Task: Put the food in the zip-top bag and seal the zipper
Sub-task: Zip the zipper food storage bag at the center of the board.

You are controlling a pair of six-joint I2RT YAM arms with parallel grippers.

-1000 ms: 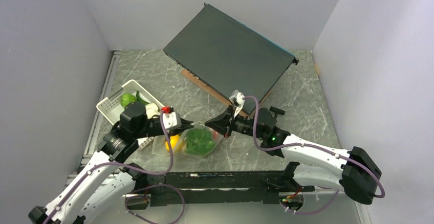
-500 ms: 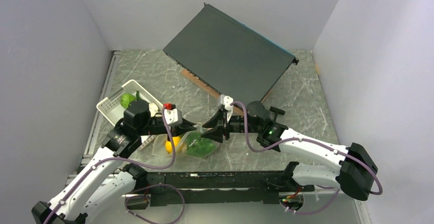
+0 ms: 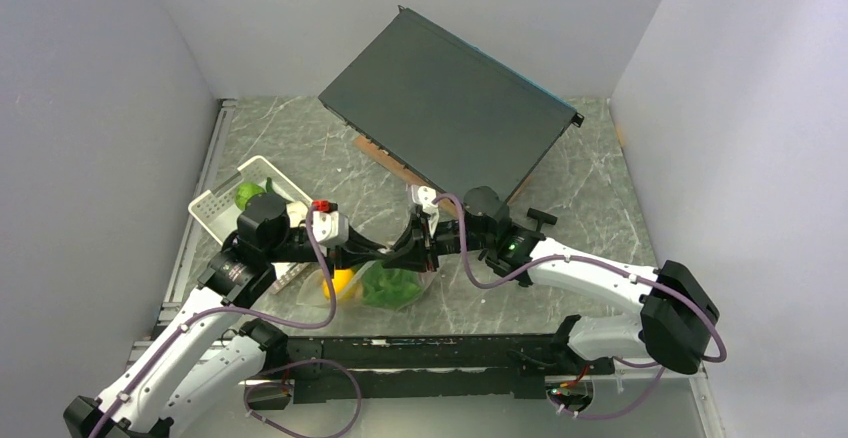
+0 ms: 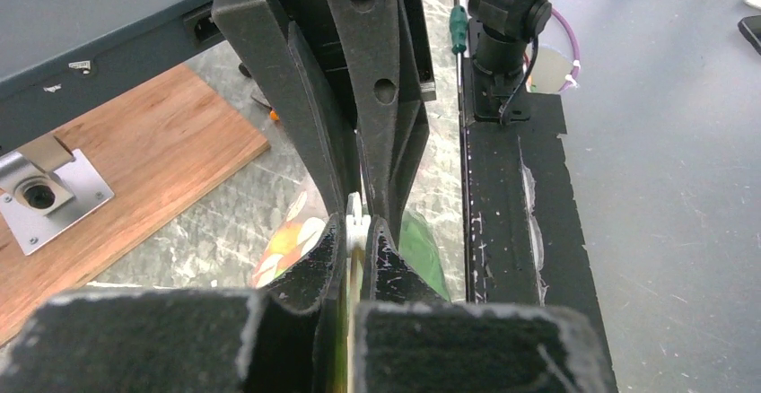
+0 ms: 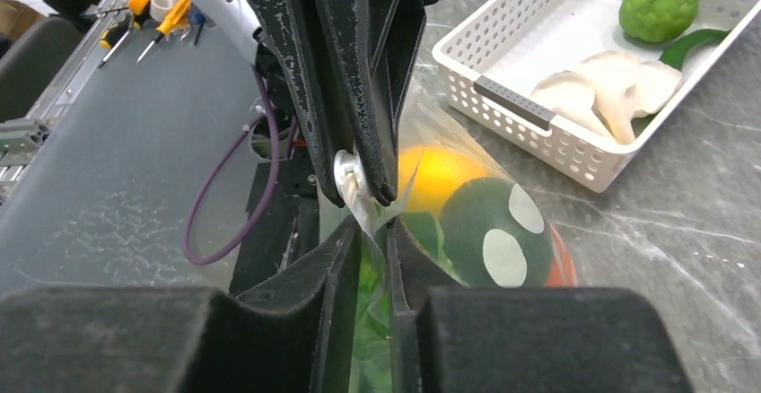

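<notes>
Nearest the arm bases, the zip-top bag (image 3: pixel 388 286) sags toward six o'clock from its raised mouth, over the bench (image 3: pixel 600 208). Lettuce (image 3: pixel 395 284) and an orange (image 5: pixel 432 174) are inside.

Its zipper (image 4: pixel 356 218) is the line that matters. Seen from above it runs from the gripper tips down toward seven to eight o'clock, and the two grippers face each other over it, tip to tip. The left gripper (image 4: pixel 360 231), reaching in from nine, is clamped on the white strip. The right gripper (image 5: pixel 375 231), coming from three, straddles the same edge with only a narrow gap, and I cannot tell whether it pinches.

Sealing likely calls for the right one to squeeze and hold in place while the left lets go to take a new grip. I see nothing on the bench in the way.

At ten o'clock the white basket (image 5: pixel 574 155) holds a green fruit (image 5: pixel 660 3), mushrooms (image 5: pixel 610 92) and a cucumber (image 5: pixel 693 43), none of them bagged. Farthest, at twelve, a dark case (image 3: pixel 450 108) sits over a wooden board (image 4: pixel 135 151).
</notes>
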